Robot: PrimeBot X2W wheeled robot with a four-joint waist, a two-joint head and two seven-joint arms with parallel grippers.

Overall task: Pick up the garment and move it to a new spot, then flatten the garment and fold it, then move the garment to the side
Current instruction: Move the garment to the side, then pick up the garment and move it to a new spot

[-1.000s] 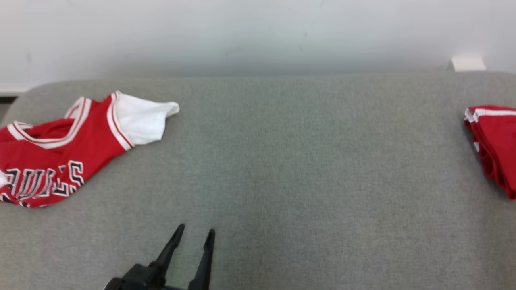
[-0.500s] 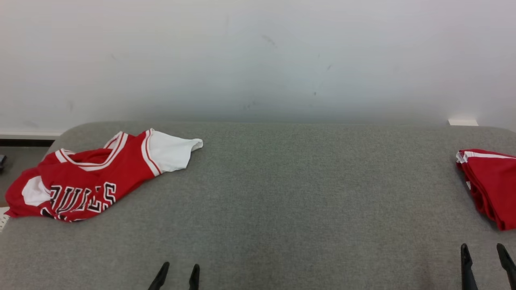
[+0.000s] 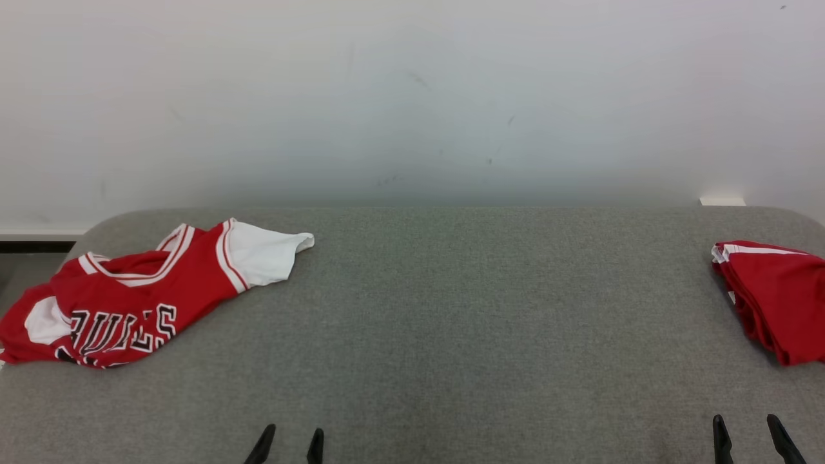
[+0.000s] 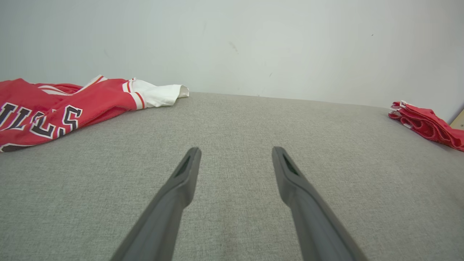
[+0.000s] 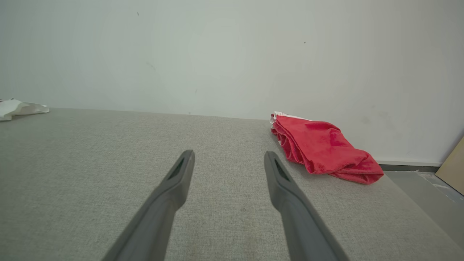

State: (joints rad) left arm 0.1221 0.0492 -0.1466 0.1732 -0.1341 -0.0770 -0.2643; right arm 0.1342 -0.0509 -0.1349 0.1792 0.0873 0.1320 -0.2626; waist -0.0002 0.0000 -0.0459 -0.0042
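Observation:
A crumpled red garment with white sleeves and black lettering lies at the far left of the grey padded table. It also shows in the left wrist view, and its white sleeve shows in the right wrist view. My left gripper stands open at the near edge, well to the right of and nearer than the garment, with nothing between its fingers. My right gripper is open at the near right, holding nothing.
A folded red garment with white trim rests at the far right of the table, beyond my right gripper. A pale wall runs behind the table. Floor shows past the left and right ends.
The head camera has tilted up and shifted, so more wall shows. My left gripper sits lower in view and my right gripper's tips have come into view. Both garments lie where they were.

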